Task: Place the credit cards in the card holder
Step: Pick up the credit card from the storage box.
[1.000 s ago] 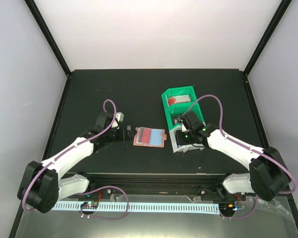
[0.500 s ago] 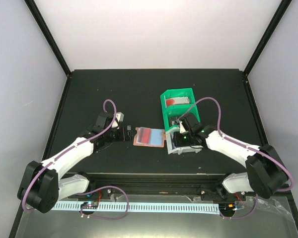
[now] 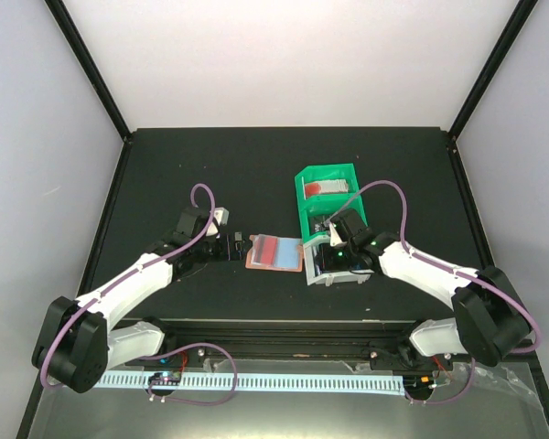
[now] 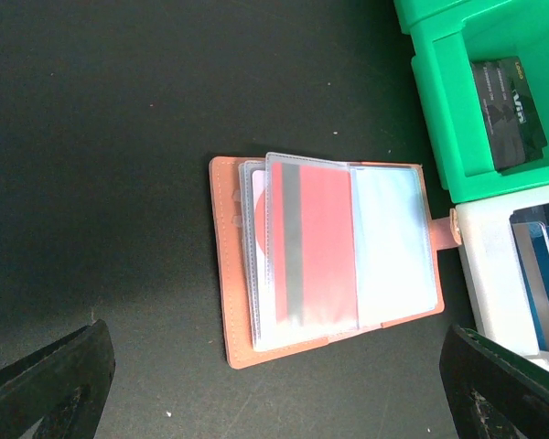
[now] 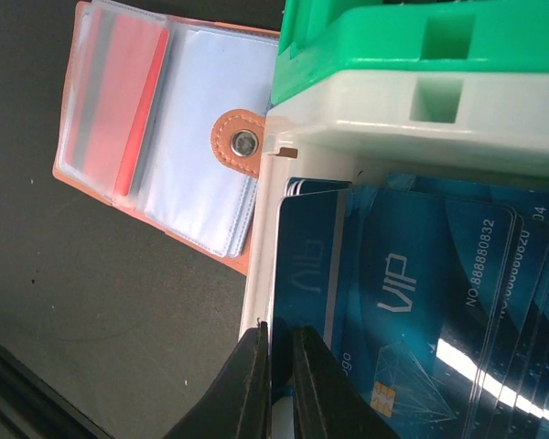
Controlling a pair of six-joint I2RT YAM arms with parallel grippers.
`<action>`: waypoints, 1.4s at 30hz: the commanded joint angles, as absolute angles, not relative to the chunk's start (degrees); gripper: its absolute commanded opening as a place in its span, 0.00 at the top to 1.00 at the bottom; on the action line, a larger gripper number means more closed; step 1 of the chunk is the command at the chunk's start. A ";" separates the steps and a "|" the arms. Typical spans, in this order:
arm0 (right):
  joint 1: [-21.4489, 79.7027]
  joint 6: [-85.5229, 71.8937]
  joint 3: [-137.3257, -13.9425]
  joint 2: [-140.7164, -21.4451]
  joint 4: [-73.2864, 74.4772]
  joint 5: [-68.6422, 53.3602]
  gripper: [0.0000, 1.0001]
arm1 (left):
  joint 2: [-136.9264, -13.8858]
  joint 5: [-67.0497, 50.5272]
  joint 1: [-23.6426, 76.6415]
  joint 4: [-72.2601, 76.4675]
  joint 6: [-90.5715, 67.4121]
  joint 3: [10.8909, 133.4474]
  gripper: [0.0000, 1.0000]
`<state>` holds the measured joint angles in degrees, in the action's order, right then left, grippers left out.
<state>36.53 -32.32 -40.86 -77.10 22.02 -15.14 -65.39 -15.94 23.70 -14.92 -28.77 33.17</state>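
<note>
The salmon-orange card holder lies open on the black table, with a red card in a clear sleeve. It also shows in the left wrist view and the right wrist view. My left gripper is open just left of it, its fingers wide apart and empty. My right gripper sits in the tray's white compartment, shut on the edge of an upright blue card. More blue cards are stacked beside it.
The green-and-white tray touches the holder's snap tab. A dark card lies in a green compartment and a red-and-white one in the back one. Black frame posts border the table.
My right gripper has moved left within the white compartment and the tray has shifted left against the holder. The left arm has stayed put.
</note>
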 commanded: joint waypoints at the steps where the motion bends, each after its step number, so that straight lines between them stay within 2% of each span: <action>1: 36.36 -32.78 -40.30 -76.05 20.48 -17.75 0.89 | -65.99 -16.96 23.98 -13.44 -29.22 32.96 0.01; 18: 35.93 -32.36 -40.17 -75.68 19.95 -19.59 0.87 | -66.09 -16.85 23.99 -13.45 -29.03 32.92 0.01; 20: 35.88 -32.14 -40.08 -75.67 20.00 -19.53 0.90 | -66.11 -16.87 23.99 -13.45 -29.12 32.87 0.01; 23: 35.90 -32.28 -40.06 -75.71 20.32 -18.91 0.99 | -66.22 -16.85 23.95 -13.45 -29.09 32.87 0.01; 27: 35.90 -32.23 -40.27 -75.18 20.90 -18.27 0.99 | -66.10 -16.85 23.99 -13.44 -29.11 32.87 0.01; 38: 35.92 -30.49 -45.09 -69.05 32.98 -5.84 0.99 | -66.69 -16.67 24.39 -13.48 -29.47 32.19 0.01; 42: 35.98 -29.61 -46.75 -65.08 34.38 -6.02 0.99 | -66.55 -16.03 24.43 -13.26 -30.16 31.15 0.01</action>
